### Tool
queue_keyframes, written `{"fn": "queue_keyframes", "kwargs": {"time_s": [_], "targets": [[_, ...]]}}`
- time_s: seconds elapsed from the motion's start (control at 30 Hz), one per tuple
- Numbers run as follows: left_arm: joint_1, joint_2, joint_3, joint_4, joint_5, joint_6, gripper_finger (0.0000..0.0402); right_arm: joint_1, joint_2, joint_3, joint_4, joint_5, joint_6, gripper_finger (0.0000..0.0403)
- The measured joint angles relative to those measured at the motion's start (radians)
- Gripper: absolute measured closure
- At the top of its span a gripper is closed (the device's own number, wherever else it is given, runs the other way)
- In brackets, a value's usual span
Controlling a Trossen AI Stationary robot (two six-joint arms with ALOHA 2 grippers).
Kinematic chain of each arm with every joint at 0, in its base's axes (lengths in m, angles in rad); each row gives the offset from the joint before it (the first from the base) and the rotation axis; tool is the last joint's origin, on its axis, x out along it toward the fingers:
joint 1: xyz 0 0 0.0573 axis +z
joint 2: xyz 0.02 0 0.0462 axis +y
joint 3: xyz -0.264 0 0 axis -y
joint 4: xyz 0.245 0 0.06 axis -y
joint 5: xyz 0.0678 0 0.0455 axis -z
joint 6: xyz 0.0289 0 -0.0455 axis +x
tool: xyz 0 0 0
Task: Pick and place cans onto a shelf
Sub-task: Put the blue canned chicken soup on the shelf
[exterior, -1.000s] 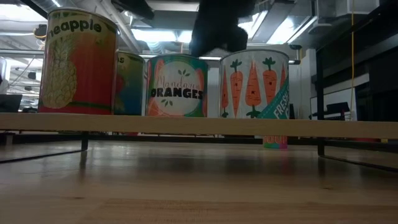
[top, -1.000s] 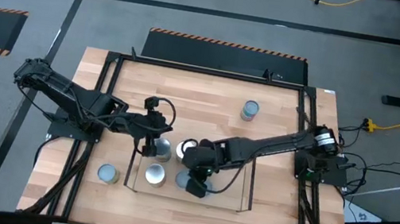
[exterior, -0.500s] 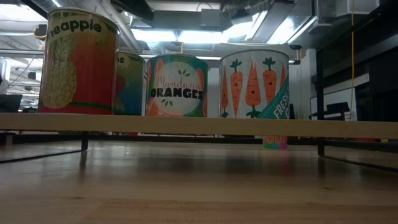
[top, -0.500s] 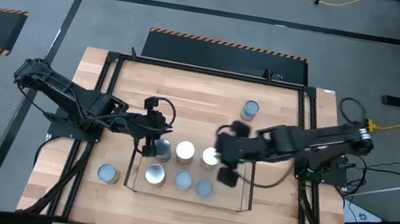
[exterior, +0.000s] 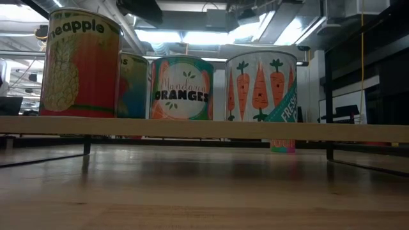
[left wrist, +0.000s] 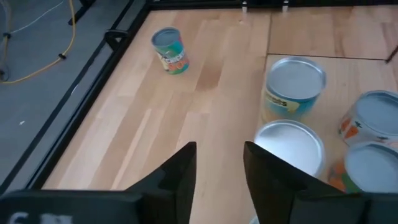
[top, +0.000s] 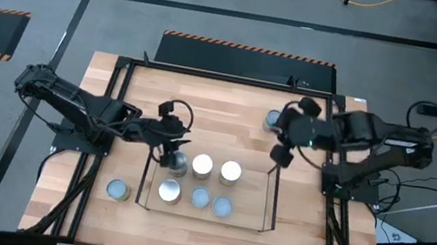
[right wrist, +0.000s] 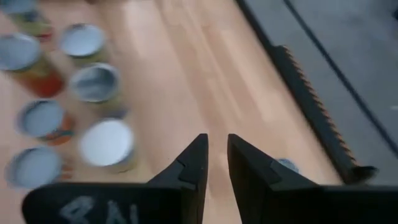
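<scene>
Surface: light wooden tabletop [top: 221, 105] inside a black frame, grey floor around it.
Shelf: the shelf [top: 243, 214] sits at the tabletop's near middle, a low board with black wire ends.
Cans on the shelf: six cans [top: 203, 166] in two rows of three; the low view shows labels reading pineapple, oranges and carrots.
Cans off the shelf: one can [top: 117, 189] stands just left of the shelf; another can [top: 272, 119] stands well behind the shelf, toward its right end.
Left gripper: the left gripper [top: 171, 157] hovers over the shelf's rear-left can [left wrist: 291, 140], fingers [left wrist: 177, 177] apart, gripping nothing.
Right gripper: the right gripper [top: 281, 155] hangs above the shelf's rear-right corner, near the far can, fingers [right wrist: 193, 165] nearly together with a slim gap, empty.
</scene>
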Motion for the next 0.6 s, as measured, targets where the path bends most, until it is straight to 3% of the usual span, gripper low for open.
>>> {"fn": "queue_keyframes", "kwargs": {"time_s": [0.27, 0.47, 0.6], "targets": [[0.027, 0.0, 0.0, 0.0, 0.006, 0.0, 0.027, -0.221, 0.005, 0.0, -0.032, -0.004, -0.129, 0.0337], [0.026, 0.0, 0.0, 0.0, 0.007, 0.0, 0.0269, -0.415, 0.004, 0.0, -0.056, -0.159, -0.253, 0.0337], [0.026, 0.0, 0.0, 0.0, 0.007, 0.0, 0.0269, -0.511, 0.016, 0.0, -0.058, -0.153, -0.296, 0.0337]]}}
